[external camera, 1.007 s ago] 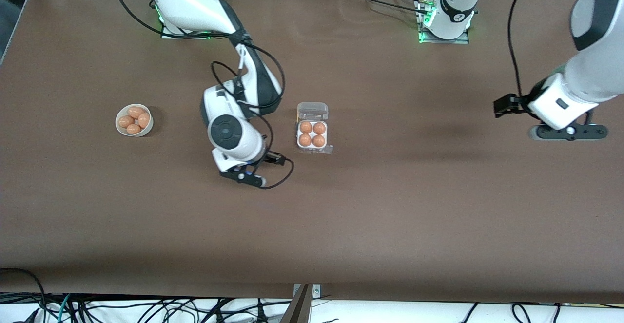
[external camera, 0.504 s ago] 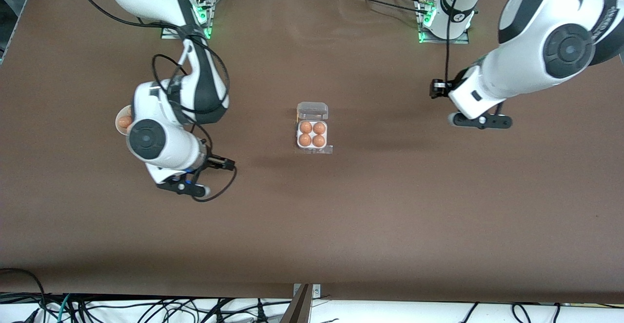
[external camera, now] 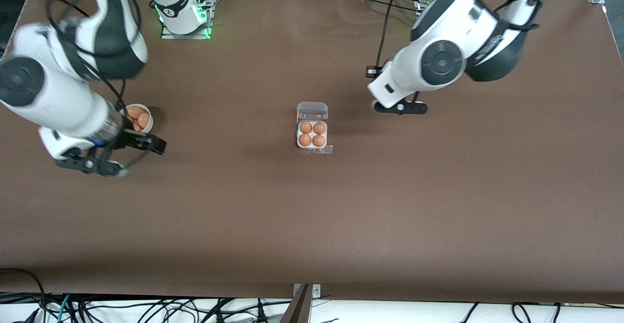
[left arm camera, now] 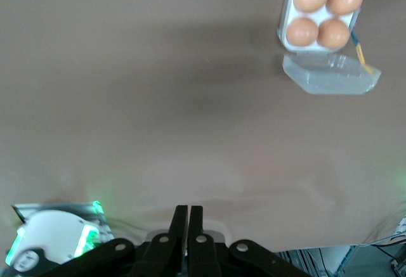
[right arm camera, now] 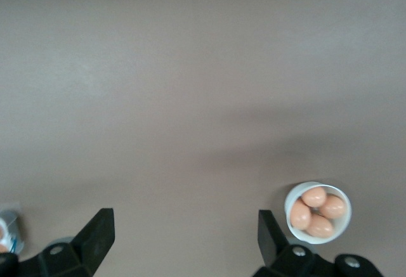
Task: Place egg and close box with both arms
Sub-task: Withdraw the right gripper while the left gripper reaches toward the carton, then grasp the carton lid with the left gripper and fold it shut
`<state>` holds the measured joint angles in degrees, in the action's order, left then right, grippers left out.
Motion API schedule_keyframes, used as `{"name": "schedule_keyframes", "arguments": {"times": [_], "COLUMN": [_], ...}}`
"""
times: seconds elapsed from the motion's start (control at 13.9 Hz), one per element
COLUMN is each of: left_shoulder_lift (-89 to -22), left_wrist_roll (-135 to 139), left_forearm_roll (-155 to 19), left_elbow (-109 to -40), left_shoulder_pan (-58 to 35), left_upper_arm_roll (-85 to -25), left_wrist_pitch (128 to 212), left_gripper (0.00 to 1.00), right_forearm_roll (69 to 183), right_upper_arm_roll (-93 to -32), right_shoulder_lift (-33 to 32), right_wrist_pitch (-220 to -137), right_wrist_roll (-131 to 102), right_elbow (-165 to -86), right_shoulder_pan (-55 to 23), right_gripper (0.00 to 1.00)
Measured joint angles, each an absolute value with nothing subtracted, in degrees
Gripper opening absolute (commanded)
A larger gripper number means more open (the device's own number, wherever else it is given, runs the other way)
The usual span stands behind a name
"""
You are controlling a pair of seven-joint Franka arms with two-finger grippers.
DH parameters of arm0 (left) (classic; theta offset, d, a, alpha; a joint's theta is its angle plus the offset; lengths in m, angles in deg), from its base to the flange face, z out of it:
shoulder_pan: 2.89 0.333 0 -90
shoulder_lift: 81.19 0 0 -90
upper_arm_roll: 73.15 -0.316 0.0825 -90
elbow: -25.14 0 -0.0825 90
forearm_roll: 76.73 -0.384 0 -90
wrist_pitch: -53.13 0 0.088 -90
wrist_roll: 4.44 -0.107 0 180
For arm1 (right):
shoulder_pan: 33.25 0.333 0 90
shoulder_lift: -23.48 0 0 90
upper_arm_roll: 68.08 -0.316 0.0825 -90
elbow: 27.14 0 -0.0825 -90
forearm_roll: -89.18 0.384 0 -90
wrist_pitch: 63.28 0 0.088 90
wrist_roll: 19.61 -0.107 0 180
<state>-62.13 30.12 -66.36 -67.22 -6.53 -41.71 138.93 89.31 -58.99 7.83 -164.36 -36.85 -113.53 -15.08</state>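
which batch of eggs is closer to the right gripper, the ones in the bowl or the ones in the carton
The eggs in the round white bowl. The open right gripper hangs right beside it at the right arm's end, while the four-egg carton sits mid-table, lid open.

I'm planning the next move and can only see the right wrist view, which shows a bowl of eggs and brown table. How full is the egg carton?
Observer: All four cells of the box hold an egg; no cell is free.
Operator: Is it closed?
Observer: No. The clear lid is open and lies back on the table, farther from the front camera than the tray.
Operator: What is the other arm doing?
Observer: The left gripper is shut on nothing. It is over the table, off the box toward the left arm's end.
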Motion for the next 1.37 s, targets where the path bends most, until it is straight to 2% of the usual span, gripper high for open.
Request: {"name": "schedule_keyframes", "arguments": {"times": [0.22, 0.5, 0.94, 1.37], "left_shoulder_lift": [-56.9, -48.5, -41.8, -39.6], "left_wrist_roll": [35.8, 44.0, 49.5, 52.7], "left_forearm_roll": [-66.0, -65.3, -65.3, -65.3], "left_elbow": [-64.9, -58.7, -57.1, -56.9], "left_shoulder_pan": [-10.3, -16.0, -21.6, -23.0], "left_upper_arm_roll": [-41.7, -41.7, -41.7, -43.1], "left_wrist_pitch": [139.5, 140.6, 149.5, 156.8], "left_gripper": [0.07, 0.07, 0.04, 0.02], "right_forearm_roll": [89.0, 88.9, 88.9, 88.9], "right_upper_arm_roll": [-62.7, -65.5, -66.5, -67.7], "right_shoulder_lift": [16.1, 21.9, 22.5, 21.8], "right_wrist_pitch": [-161.5, -155.0, -152.7, -152.2], "right_wrist_roll": [-31.6, -30.3, -25.7, -25.7], "right_elbow": [-116.9, -118.0, -119.1, -119.5], "right_shoulder_pan": [-21.4, -26.6, -30.3, -30.0], "right_gripper": [1.00, 1.00, 1.00, 1.00]}}
